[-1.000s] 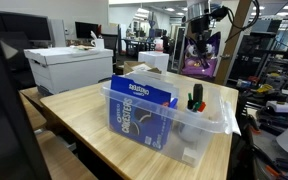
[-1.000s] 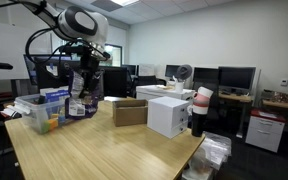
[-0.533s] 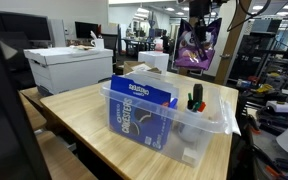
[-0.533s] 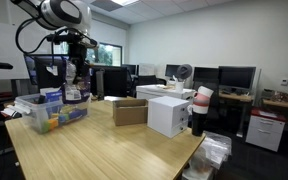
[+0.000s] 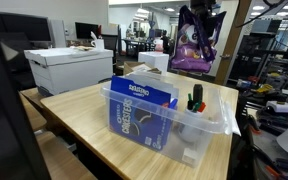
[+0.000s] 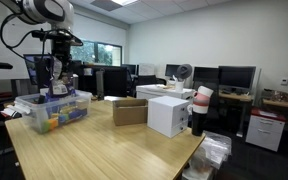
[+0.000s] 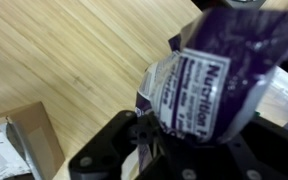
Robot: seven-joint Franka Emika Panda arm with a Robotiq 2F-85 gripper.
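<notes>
My gripper (image 5: 198,22) is shut on a purple snack bag (image 5: 192,52) and holds it in the air above the far end of a clear plastic bin (image 5: 210,126). The bin stands on a wooden table (image 5: 84,115) and holds blue boxes (image 5: 144,105) and some markers (image 5: 196,98). In an exterior view the gripper (image 6: 56,62) hangs with the bag (image 6: 57,88) just over the bin (image 6: 52,112). In the wrist view the bag (image 7: 224,70) shows its nutrition label and fills the right side, pinched between the fingers (image 7: 156,140).
A white carton (image 5: 69,65) stands at the table's far side. In an exterior view a cardboard box (image 6: 130,112), a white box (image 6: 167,115) and a stack of cups (image 6: 201,108) stand on the table (image 6: 104,150). Office desks and monitors lie beyond.
My gripper has carried the purple bag up and sideways from one end of the bin to a spot further over it. The bag stays gripped. The bin and boxes have not moved.
</notes>
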